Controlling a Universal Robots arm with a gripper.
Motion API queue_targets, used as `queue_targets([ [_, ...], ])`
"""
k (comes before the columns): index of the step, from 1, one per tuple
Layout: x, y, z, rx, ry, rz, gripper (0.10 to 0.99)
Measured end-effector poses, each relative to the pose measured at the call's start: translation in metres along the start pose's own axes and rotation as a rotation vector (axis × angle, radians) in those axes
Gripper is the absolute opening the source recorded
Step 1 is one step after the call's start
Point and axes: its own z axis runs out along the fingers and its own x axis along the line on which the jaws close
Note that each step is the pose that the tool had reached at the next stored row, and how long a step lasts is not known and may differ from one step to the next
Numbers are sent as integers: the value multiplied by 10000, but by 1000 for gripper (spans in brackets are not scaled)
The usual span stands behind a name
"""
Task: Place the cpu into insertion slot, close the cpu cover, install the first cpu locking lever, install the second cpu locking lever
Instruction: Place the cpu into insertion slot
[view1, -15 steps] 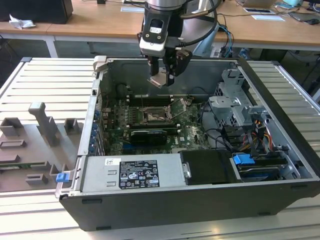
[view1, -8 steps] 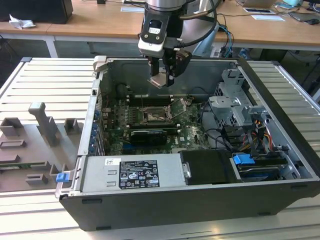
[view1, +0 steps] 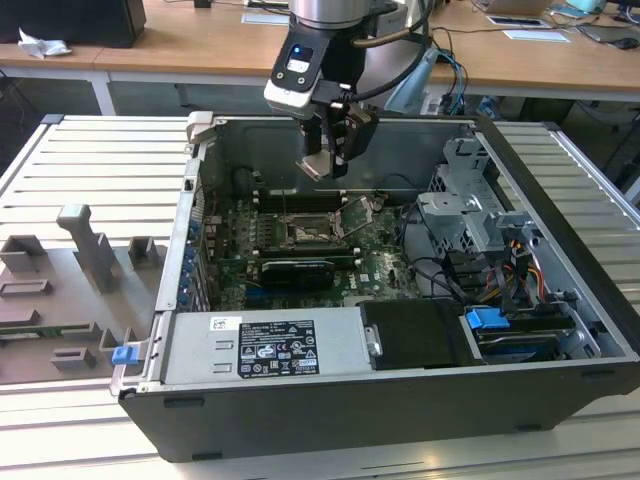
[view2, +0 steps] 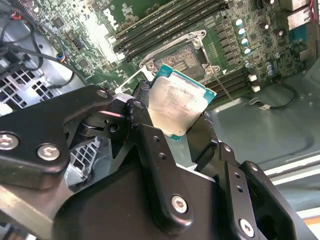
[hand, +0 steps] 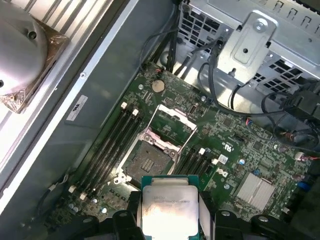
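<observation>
End effector (view1: 327, 165) grips the cpu (view2: 177, 107) above the insertion slot (hand: 147, 162).

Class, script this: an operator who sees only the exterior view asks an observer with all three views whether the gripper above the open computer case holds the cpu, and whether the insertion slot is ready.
Operator: Does the gripper hold anything?
Observer: Yes. In both wrist views the cpu is clamped in it, metal face showing.
Operator: Is its destination free?
Observer: In the first wrist view the insertion slot is empty, dark centre exposed.
Operator: And the lid?
Observer: The cpu cover is swung open beside the slot.
</observation>
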Motion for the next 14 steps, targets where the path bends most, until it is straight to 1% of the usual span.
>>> queue_targets([
  [2, 0, -2, 15, 3, -9, 149, 541],
  [14, -1, -8, 87, 38, -24, 580, 541],
])
